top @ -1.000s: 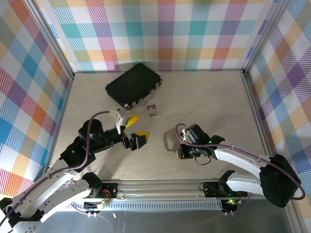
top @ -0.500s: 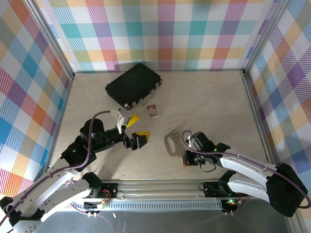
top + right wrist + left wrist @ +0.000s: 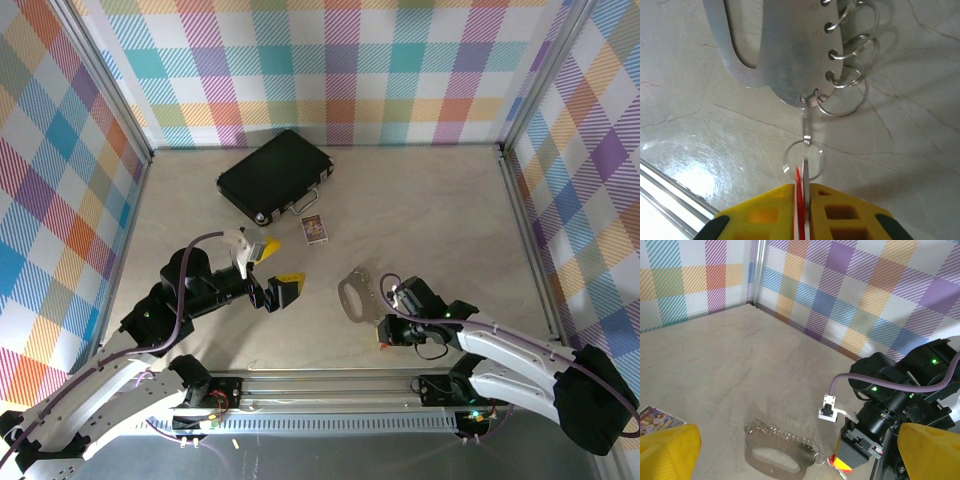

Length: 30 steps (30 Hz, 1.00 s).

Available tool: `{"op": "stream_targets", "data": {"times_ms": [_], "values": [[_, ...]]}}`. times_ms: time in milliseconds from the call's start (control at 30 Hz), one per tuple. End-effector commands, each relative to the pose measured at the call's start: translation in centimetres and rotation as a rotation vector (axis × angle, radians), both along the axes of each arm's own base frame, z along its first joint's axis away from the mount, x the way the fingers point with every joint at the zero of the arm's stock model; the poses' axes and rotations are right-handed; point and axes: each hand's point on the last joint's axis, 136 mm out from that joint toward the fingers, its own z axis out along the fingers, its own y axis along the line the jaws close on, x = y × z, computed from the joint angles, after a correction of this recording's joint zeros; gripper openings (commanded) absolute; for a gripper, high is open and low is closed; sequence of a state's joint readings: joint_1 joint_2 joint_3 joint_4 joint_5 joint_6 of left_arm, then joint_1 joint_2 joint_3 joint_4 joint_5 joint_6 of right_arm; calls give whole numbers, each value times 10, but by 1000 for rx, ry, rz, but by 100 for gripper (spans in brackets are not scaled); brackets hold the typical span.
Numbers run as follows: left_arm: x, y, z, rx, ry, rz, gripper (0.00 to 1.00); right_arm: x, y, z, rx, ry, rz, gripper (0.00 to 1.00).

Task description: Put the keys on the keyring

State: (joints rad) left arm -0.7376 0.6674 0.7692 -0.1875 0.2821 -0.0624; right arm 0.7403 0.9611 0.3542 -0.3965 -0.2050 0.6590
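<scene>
The keyring (image 3: 353, 292) is a flat silver-grey metal loop lying on the table, with a row of small wire rings along one side; it also appears in the left wrist view (image 3: 780, 460) and the right wrist view (image 3: 785, 45). The keys (image 3: 799, 200), a thin bright red piece, hang on a small ring linked to the loop's end. My right gripper (image 3: 801, 190) is shut on the red piece and its ring, just near-right of the loop (image 3: 385, 328). My left gripper (image 3: 280, 268) hovers wide open to the left, its yellow fingers (image 3: 665, 450) holding nothing.
A black case (image 3: 275, 175) lies at the back left, with a small card box (image 3: 314, 229) in front of it. Plaid walls close in three sides. A metal rail (image 3: 330, 385) runs along the near edge.
My right gripper has pulled back toward the near right, away from the loop, and the small end ring now stretches out between them. The left arm has hardly moved.
</scene>
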Motion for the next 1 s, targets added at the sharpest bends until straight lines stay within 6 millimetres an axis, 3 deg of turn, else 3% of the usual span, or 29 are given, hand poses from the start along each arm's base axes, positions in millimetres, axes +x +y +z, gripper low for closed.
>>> {"op": "stream_targets", "data": {"times_ms": [0, 233, 467, 567, 667, 967], "values": [[0, 5, 1, 15, -9, 17, 100, -7, -7, -5, -18, 16, -15, 18], [2, 7, 2, 25, 1, 38, 100, -7, -12, 0, -10, -7, -37, 26], [4, 9, 1, 22, 14, 55, 100, -3, -18, 26, 2, -87, -47, 33], [5, 12, -2, 33, 22, 74, 100, 4, -18, 43, 30, -156, -56, 41], [13, 22, -17, 85, 60, 147, 100, 13, -18, 60, 44, -248, -45, 47], [41, 62, -37, 133, 107, 440, 100, 47, -29, 104, -4, -530, -58, 78]]}}
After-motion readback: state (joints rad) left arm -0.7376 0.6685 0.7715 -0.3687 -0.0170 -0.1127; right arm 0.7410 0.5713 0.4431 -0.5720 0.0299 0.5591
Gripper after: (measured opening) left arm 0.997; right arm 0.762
